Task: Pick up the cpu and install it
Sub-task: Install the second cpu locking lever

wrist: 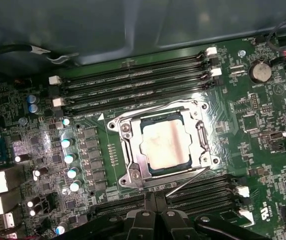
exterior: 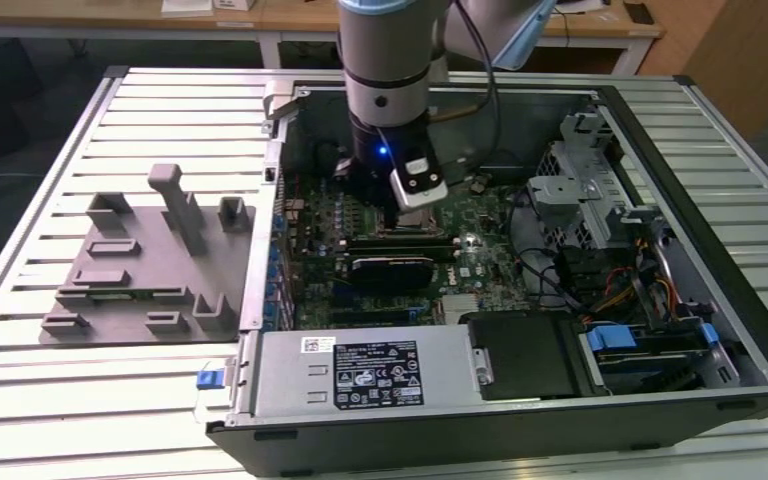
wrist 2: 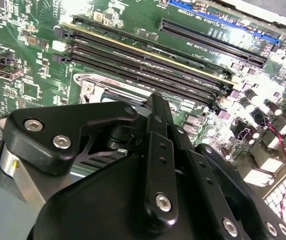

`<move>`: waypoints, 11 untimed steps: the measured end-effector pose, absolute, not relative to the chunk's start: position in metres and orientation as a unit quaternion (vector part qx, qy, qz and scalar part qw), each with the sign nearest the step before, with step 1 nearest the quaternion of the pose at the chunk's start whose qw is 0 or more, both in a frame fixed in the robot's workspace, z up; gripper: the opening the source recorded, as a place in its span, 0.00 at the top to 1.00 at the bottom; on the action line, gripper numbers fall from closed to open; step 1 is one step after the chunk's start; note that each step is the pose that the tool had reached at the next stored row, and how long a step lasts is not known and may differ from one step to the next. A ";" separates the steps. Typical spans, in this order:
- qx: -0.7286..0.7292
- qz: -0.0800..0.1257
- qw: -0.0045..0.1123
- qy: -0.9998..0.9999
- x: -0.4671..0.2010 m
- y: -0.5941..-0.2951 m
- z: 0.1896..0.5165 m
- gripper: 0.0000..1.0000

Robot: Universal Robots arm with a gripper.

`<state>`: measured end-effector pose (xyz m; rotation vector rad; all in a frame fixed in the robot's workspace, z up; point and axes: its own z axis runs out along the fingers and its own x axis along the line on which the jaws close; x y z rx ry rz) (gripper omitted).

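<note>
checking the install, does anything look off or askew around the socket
The thin metal lever sticks out at an angle from the socket frame instead of lying along it. The cpu itself sits flat and square inside the frame.

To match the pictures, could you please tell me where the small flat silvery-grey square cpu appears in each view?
First wrist view: the small flat silvery-grey square cpu lies mid-picture, inside the metal socket frame.
Second wrist view: the black gripper covers the socket frame's middle, so the cpu is hidden.
Exterior view: under the arm, too small to tell.
Shared landmark: the green motherboard.
</note>
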<state>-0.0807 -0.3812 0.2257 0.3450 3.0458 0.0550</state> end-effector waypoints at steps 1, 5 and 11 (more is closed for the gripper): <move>0.112 0.018 0.038 0.993 -0.081 -0.381 0.225 0.89; 0.112 0.018 0.038 0.993 -0.083 -0.381 0.223 0.89; 0.112 0.018 0.038 0.993 -0.086 -0.381 0.220 0.89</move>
